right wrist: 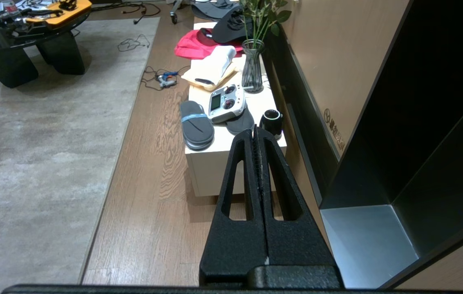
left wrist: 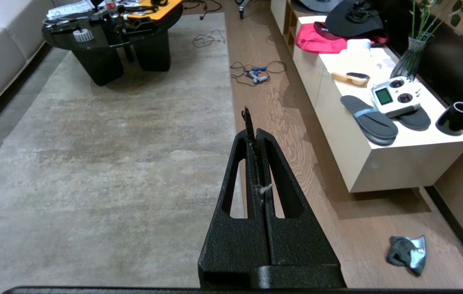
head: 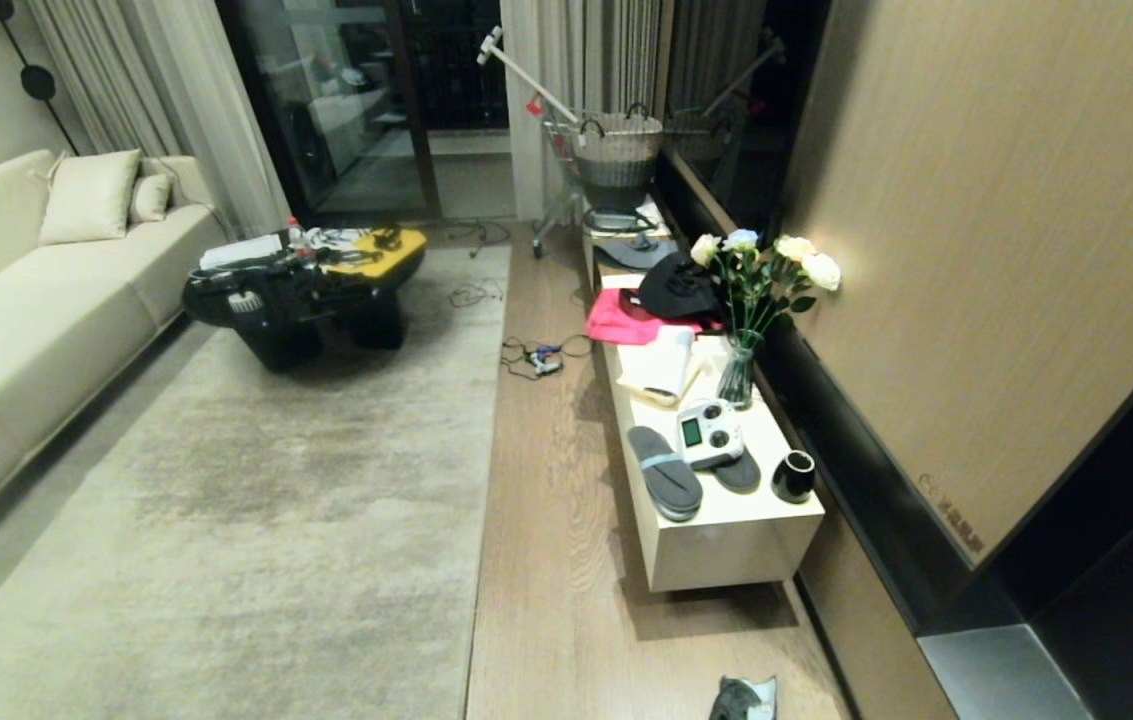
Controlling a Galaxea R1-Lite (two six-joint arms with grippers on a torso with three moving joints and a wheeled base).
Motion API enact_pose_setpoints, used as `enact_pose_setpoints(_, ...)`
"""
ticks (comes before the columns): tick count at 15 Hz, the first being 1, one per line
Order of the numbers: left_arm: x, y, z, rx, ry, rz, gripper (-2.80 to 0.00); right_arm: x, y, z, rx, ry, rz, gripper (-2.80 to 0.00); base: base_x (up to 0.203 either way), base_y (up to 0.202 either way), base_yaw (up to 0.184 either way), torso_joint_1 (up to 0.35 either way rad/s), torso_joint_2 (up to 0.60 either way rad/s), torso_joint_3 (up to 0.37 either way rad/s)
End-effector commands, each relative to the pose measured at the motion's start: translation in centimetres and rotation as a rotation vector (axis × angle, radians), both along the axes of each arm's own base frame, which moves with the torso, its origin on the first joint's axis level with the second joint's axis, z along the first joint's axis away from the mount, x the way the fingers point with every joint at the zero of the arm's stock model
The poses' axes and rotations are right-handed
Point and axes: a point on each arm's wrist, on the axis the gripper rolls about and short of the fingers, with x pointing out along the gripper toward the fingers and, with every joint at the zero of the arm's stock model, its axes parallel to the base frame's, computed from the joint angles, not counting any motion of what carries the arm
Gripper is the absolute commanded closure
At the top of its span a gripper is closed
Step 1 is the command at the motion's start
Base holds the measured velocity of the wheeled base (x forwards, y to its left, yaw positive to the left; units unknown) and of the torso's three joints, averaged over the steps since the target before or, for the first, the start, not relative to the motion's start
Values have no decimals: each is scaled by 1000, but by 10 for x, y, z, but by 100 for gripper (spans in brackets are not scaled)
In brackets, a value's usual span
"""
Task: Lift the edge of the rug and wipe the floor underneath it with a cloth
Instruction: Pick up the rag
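Two grippers hang parked and high, neither showing in the head view. Each wrist view shows its own: the left gripper (left wrist: 253, 132) has its black fingers pressed together with nothing between them, apart from a wisp of lint caught in the seam, and it points out over the rug's right border. The right gripper (right wrist: 256, 134) is likewise closed tight and empty, aimed toward the low white bench (head: 726, 530) by the right wall.

Lying flat, the rug (head: 256, 480) fills the left and middle of the room, and the rug edge (head: 484, 470) runs straight from near to far along the floor (head: 551, 520). A strip of bare wood planks separates that edge from the bench. The cloth (head: 744, 698) sits crumpled on the floor at the near end, right of the rug and just nearer than the bench, touching neither.

On the bench lie slippers (head: 664, 484), a remote (head: 710, 433), a black cup (head: 793, 476) and a vase (head: 738, 372) of flowers. A black table (head: 301, 290) stands on the far rug, beside a sofa (head: 26, 310) at left.
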Motion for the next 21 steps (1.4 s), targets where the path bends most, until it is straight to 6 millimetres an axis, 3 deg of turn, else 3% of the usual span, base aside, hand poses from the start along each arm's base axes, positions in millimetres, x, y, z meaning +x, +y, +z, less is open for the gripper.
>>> enact_pose_setpoints(1, 0, 0, 0, 0, 2, 0, 0, 0, 0, 0, 0, 1, 2, 0, 0, 0, 0, 0, 0, 0)
enact_pose_setpoints(21, 0, 0, 0, -3, 2, 0, 0, 0, 0, 0, 0, -1, 1, 0, -3, 0, 0, 1, 0, 0)
